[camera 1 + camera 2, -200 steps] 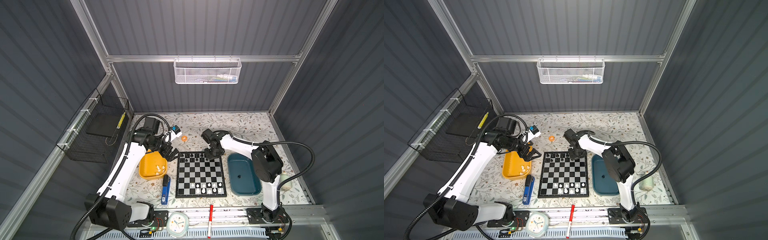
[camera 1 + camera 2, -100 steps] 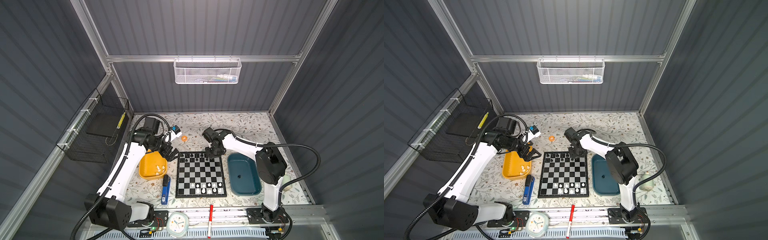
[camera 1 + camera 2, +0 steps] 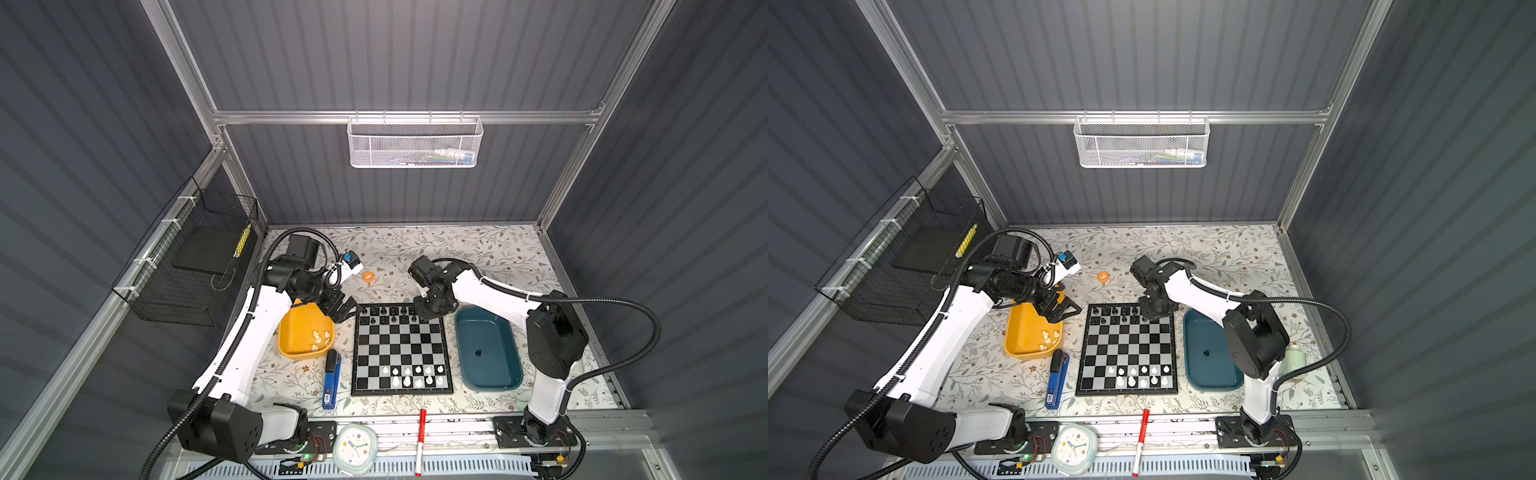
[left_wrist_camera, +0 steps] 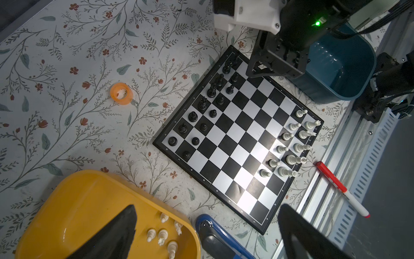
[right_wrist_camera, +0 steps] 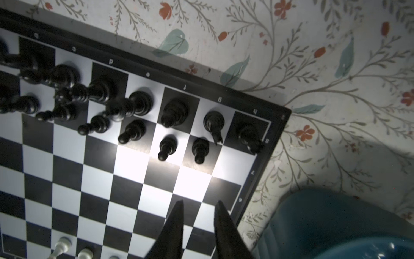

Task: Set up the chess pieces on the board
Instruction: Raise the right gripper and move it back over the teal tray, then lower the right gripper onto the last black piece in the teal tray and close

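While glossy black chessmen (image 5: 172, 111) line checkered board (image 3: 401, 351), left end effector (image 3: 347, 312) spread, right end effector (image 5: 199, 204) barely parted

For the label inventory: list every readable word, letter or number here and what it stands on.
"c d e f g h": board frame, edge by the black pieces.
"8 7 6": board frame, adjoining edge.
Too small to read: clock numerals, blue stapler label, red marker print, other frame marks.
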